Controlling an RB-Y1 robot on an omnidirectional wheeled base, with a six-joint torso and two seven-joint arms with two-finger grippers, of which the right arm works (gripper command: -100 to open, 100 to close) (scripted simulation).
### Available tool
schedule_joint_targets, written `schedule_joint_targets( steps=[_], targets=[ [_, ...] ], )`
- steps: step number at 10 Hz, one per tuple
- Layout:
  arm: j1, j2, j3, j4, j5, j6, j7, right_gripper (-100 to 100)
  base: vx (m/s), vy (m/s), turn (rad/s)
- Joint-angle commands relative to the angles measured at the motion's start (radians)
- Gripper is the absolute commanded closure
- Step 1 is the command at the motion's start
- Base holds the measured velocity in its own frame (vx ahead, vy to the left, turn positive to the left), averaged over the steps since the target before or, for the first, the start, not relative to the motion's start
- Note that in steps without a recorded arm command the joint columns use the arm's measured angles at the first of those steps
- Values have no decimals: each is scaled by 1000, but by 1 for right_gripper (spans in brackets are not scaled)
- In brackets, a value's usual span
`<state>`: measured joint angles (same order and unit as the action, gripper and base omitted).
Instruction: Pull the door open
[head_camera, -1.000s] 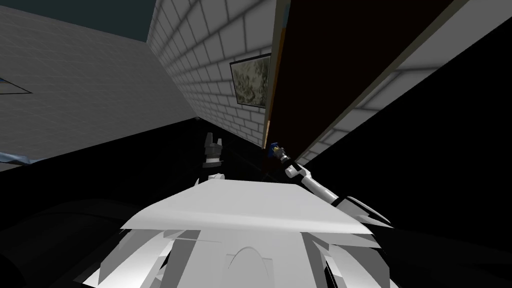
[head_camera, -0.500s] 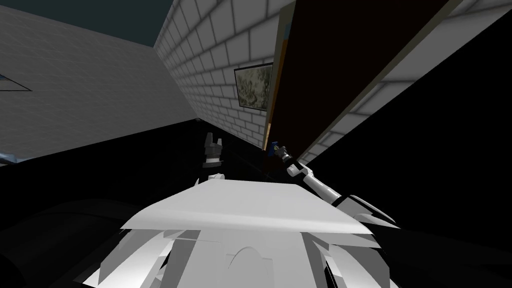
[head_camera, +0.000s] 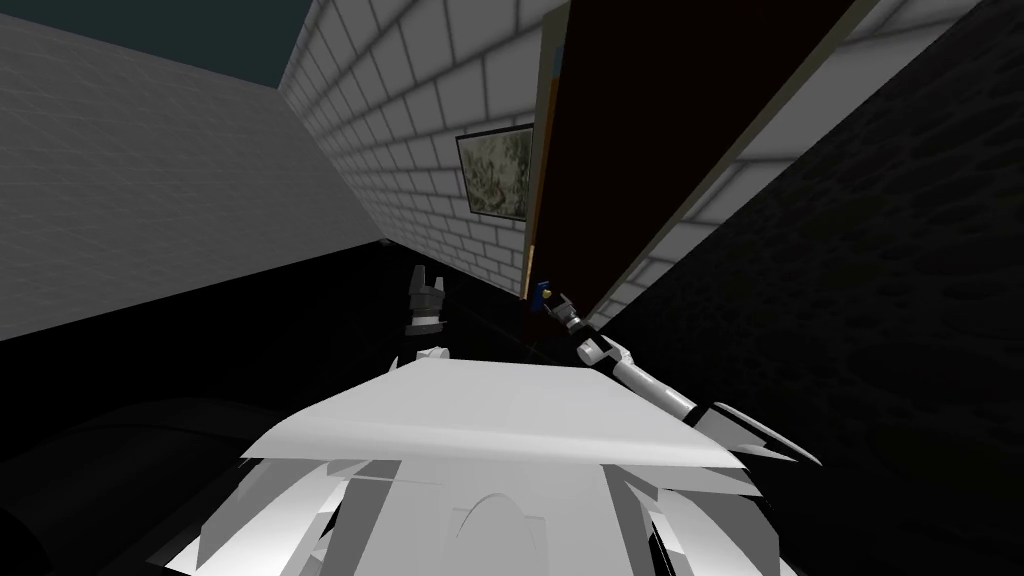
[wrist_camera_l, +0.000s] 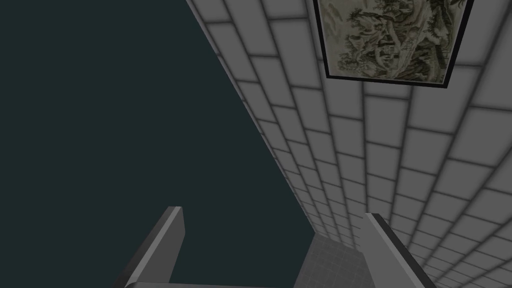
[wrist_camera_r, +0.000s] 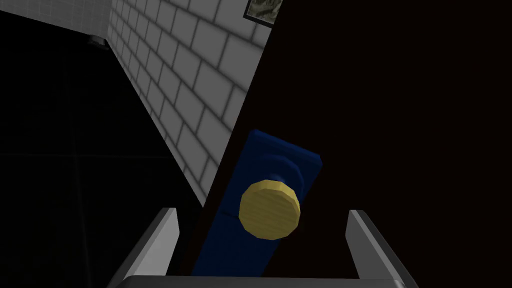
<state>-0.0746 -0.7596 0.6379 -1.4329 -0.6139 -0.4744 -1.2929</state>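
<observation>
The right pincer (wrist_camera_r: 261, 211) is spread wide at the door (wrist_camera_r: 400, 125), a dark brown leaf that fills the space ahead of it and to one side. Between its two grey fingers (wrist_camera_r: 160, 235) sits the round yellow knob (wrist_camera_r: 270, 209), roughly midway, with a clear gap to each finger, so neither blade touches it. How far the knob reaches in past the fingertips cannot be told. The knob is mounted on a dark blue backplate (wrist_camera_r: 280, 155), which runs along the door's free edge and stretches beyond the fingertips, away from the pincer's body. Past that edge, on the far side of one finger, a pale grey brick wall (wrist_camera_r: 200, 75) recedes.

In the head view the right pincer (head_camera: 553, 300) shows small at the end of its outstretched white forearm, right at the lower part of the door (head_camera: 650, 130), with a speck of the blue plate just beyond its tip. The door rises steeply from the pincer, and its orange-brown edge overlaps the side of a framed picture (head_camera: 497, 172) hung on the brick wall (head_camera: 420, 130).

The left pincer (head_camera: 425, 280) hangs well apart from the door, off to the left of the right one, pointing forward; its fingers (wrist_camera_l: 170, 235) are spread wide and hold nothing
</observation>
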Motion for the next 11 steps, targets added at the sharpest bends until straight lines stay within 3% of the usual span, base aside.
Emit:
schedule_joint_targets(
  steps=[1, 2, 4, 5, 11],
  targets=[
    [18, -12, 21, -2, -11, -32, -50, -100, 4, -1, -50],
    [18, -12, 21, -2, -11, -32, -56, -100, 5, -1, -56],
    [54, -35, 51, -16, -30, -79, -125, -100, 13, -4, -110],
    [54, -35, 51, -16, -30, -79, -133, -100, 13, -2, -47],
    [137, -89, 122, -47, -75, -189, -276, -100, 28, -10, -91]
  ],
)
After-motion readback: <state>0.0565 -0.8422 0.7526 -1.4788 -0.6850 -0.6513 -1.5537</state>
